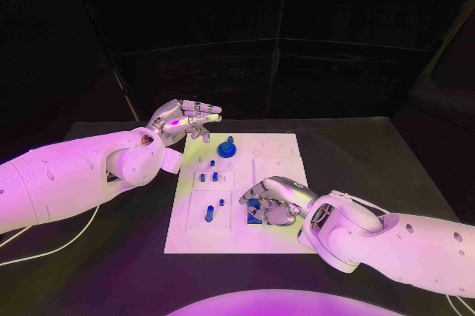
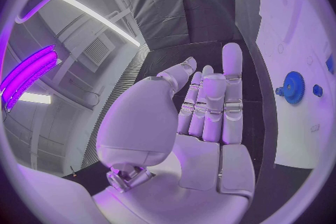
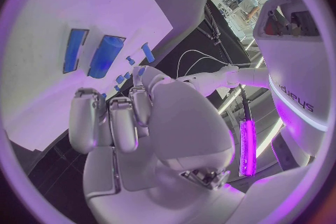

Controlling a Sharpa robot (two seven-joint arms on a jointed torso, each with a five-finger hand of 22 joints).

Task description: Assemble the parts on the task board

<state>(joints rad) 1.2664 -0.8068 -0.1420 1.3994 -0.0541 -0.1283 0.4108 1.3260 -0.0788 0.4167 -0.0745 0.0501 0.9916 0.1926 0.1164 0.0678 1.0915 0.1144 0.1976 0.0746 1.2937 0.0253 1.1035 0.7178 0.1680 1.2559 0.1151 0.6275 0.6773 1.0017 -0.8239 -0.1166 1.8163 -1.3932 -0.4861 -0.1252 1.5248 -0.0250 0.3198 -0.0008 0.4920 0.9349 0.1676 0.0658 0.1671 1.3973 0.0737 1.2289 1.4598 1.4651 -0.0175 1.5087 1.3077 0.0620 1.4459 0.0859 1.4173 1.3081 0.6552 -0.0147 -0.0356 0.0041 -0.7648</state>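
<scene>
The white task board (image 1: 237, 235) lies in the middle of the black table. A blue gear (image 1: 226, 150) stands near its far end, and it also shows on the board in the left wrist view as the gear (image 2: 293, 87). Small blue pegs (image 1: 208, 178) and a longer blue peg (image 1: 209, 213) sit left of centre. My left hand (image 1: 188, 121) hovers over the board's far left corner, fingers straight, palm (image 2: 203, 123) bare. My right hand (image 1: 273, 200) hangs with bent fingers over blue pieces (image 1: 255, 213) at the near right. Those blue pieces (image 3: 105, 56) lie just beyond its fingertips (image 3: 84, 106).
Black table (image 1: 366, 151) runs around the board on all sides. A white cable (image 1: 60, 251) hangs from my left arm at the near left. A dark curtain wall stands behind the table's far edge.
</scene>
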